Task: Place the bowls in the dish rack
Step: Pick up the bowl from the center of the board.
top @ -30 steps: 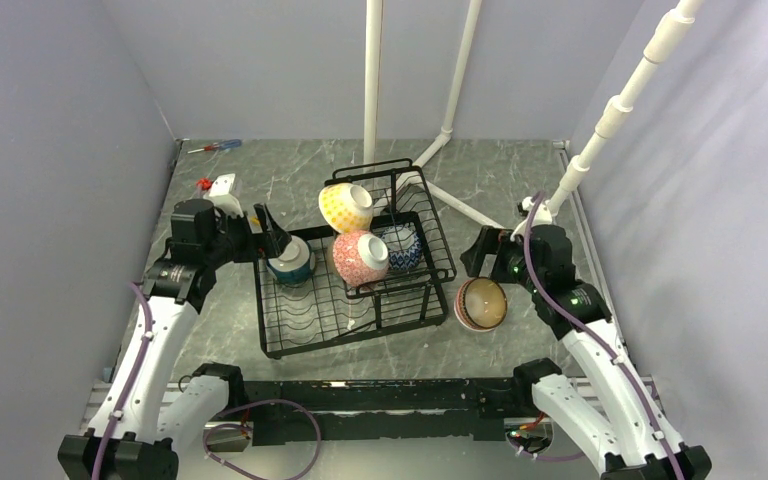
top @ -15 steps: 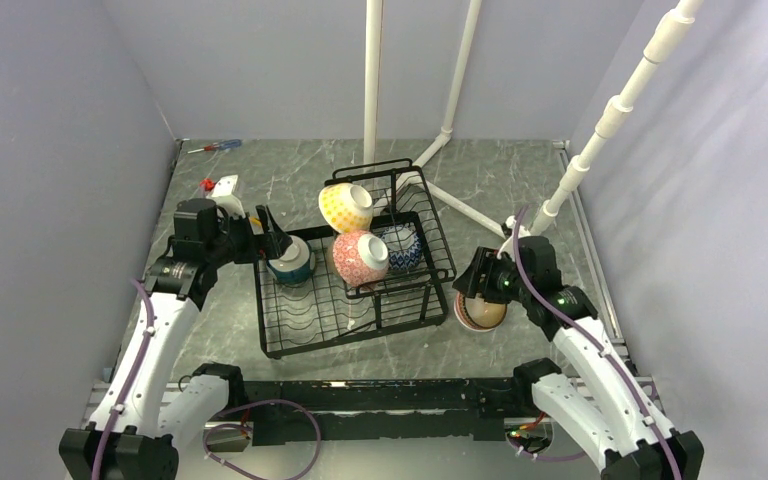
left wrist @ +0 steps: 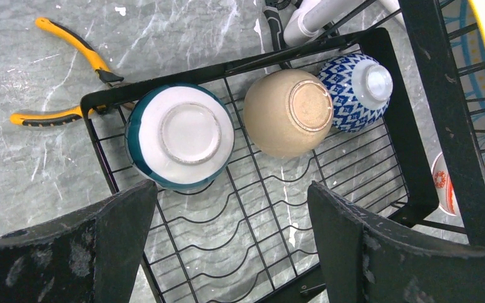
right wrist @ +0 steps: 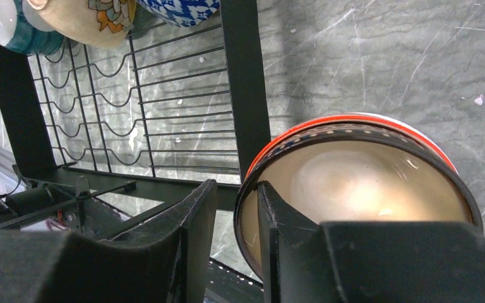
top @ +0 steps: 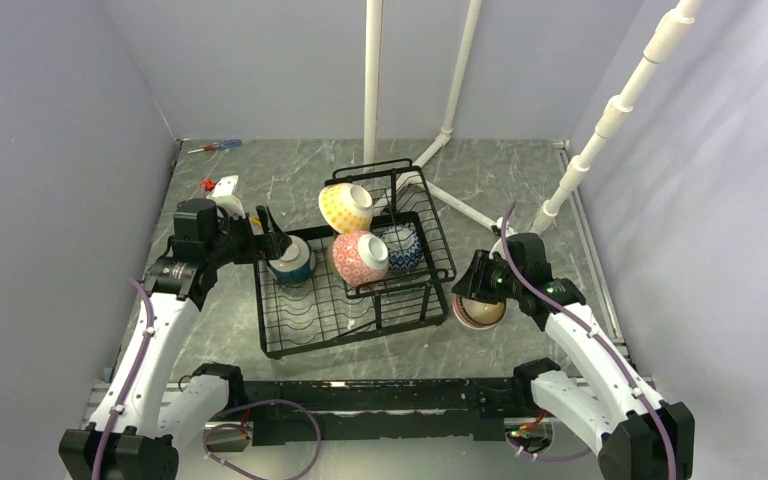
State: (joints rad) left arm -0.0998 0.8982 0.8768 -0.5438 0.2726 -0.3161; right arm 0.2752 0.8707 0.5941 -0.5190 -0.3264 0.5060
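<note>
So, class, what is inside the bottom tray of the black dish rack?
In the bottom tray three bowls stand bottoms up in a row: a teal bowl, a tan bowl and a blue-white patterned bowl. Their insides are covered, and the upper basket hides part of the tray.

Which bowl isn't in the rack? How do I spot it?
Find the big black dish rack in the middle of the table. Right of its near right corner sits the bowl, the right gripper straddling its rim. Unlike racked bowls, it's upright: dark-rimmed, cream inside.

Right claw (top: 473, 291) covers part of the dark-rimmed bowl (top: 482, 316) from above
</note>
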